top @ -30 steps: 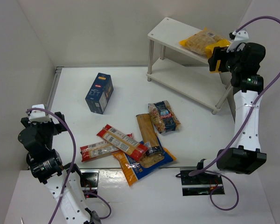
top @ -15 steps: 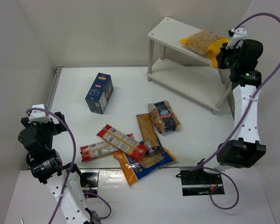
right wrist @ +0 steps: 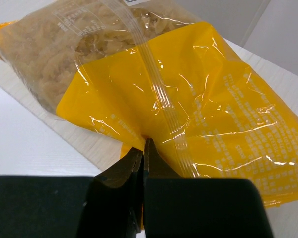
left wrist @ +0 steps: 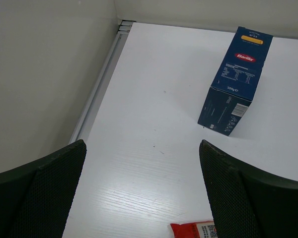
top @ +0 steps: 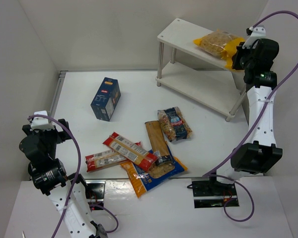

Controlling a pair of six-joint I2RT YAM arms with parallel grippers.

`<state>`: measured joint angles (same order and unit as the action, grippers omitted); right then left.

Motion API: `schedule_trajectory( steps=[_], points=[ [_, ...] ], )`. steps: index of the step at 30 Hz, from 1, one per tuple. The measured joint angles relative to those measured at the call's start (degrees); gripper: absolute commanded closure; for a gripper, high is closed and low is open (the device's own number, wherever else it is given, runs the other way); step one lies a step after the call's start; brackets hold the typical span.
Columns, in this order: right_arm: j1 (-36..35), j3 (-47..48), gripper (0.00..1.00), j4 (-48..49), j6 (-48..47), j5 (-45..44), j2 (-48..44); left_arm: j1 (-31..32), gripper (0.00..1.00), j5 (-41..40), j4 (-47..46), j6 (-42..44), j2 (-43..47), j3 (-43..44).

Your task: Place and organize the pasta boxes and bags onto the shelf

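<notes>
Yellow crinkly plastic fills the right wrist view. The yellow bag (right wrist: 198,104) has a clear window at one end showing pale brown pasta. A see-through seam runs down its middle, and there is fine white print on the yellow half. From above we see it lying flat on the top board of the white shelf (top: 181,30), at the board's right end. Its yellow end reaches over the edge nearest the right arm.

The right gripper (right wrist: 143,145) has its two black fingers pressed together with no gap. Their tips meet right at the bag's yellow hem. We read that as a pinch on the bag's edge, though the film between the tips is hidden.

The left gripper (left wrist: 141,158) hangs spread wide over the near left of the table (top: 139,89), with nothing between its fingers.

The other packs lie on the table, well apart from the shelf. The blue box (top: 106,98), dark with a red logo, lies alone toward the far left. Nearer us, the two red-and-white packs (top: 130,151) cross one another. Just beside them, a long tan pack (top: 155,141) lies over the orange-and-blue bag (top: 141,181). The small clear bag (top: 174,124) with a blue label sits just to the right of the tan pack.
</notes>
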<state>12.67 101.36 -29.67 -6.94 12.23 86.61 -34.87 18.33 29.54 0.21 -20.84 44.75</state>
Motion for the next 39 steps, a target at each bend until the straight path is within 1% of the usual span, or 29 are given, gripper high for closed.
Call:
schedule_trajectory(
  steps=[13, 20, 21, 22, 23, 24, 25, 28, 31, 34, 39],
  points=[
    [0.0, 0.2, 1.0, 3.7, 4.0, -6.4, 2.0, 0.0, 0.0, 0.3, 0.0, 0.0, 0.1, 0.0],
    [0.0, 0.7, 1.0, 5.3, 4.6, -8.7, 3.3, 0.0, 0.0, 0.4, 0.0, 0.0, 0.1, 0.0],
    [0.0, 0.8, 0.96, 5.6, 4.6, -8.8, 3.5, 0.0, 0.0, 0.4, 0.0, 0.0, 0.1, 0.0],
    [0.0, 0.8, 0.7, 5.7, 4.5, -8.8, 3.6, 0.0, 0.0, 0.4, 0.0, 0.0, 0.1, 0.0],
    [0.0, 0.8, 0.59, 5.8, 4.8, -8.7, 3.7, 0.0, 0.0, 0.4, 0.0, 0.0, 0.1, 0.0],
    [0.0, 0.8, 0.43, 5.8, 4.7, -8.5, 3.7, 0.0, 0.0, 0.4, 0.0, 0.0, 0.1, 0.0],
    [0.0, 0.7, 0.38, 5.9, 4.6, -8.1, 3.6, 0.0, 0.0, 0.4, 0.0, 0.0, 0.1, 0.0],
    [0.0, -0.9, 0.26, 6.6, 3.5, -6.8, 2.7, 0.0, 0.0, 0.4, 0.0, 0.0, 0.1, 0.0],
    [0.0, -2.6, 0.19, 6.4, 2.6, -5.5, 0.8, 0.0, 0.0, 0.4, 0.0, 0.0, 0.1, 0.0],
    [0.0, -3.5, 0.15, 5.5, 1.9, -4.8, -0.8, 0.0, 0.0, 0.5, 0.0, 0.0, 0.1, 0.0],
    [0.0, -6.0, 0.14, 5.2, 0.8, -4.3, -3.5, 0.0, 0.0, 0.4, 0.0, 0.0, 0.1, 0.0]
  ],
)
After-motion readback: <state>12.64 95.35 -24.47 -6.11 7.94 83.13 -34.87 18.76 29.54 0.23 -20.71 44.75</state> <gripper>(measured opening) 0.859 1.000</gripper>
